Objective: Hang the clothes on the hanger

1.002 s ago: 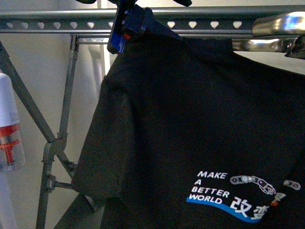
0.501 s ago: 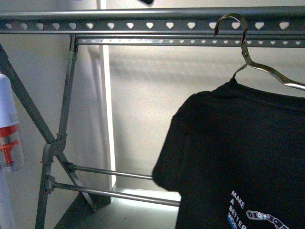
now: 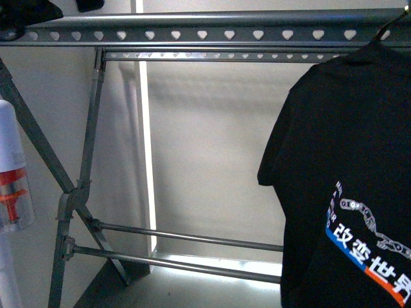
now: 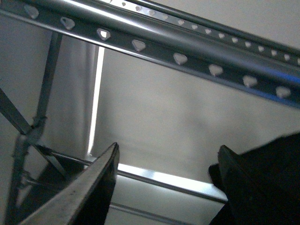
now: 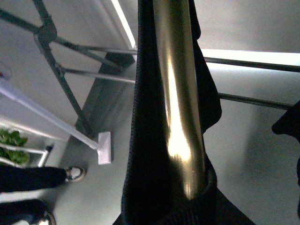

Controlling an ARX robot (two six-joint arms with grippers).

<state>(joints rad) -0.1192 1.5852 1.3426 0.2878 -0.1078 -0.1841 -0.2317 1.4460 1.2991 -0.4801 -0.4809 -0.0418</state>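
- The black T-shirt (image 3: 347,147) hangs at the right side of the front view, its collar just under the top rail and its hem cut off by the lower edge.
- Its white, blue and orange print (image 3: 369,247) sits in the lower right of the frame.
- The grey drying rack (image 3: 192,33) spans the top of the frame with 2 rails of heart-shaped holes. A slanted leg (image 3: 38,147) stands at left, and 2 thin bars (image 3: 192,239) cross low down.
- My left gripper (image 4: 168,157) is released: its 2 fingers (image 4: 101,183) stand apart below the rail with nothing between them.
- In the right wrist view, black cloth wraps a shiny metal bar (image 5: 180,93) at the centre.
- I see no right gripper fingers, so I cannot tell its state.
- A white bottle (image 3: 11,173) with a red band is at the left edge.
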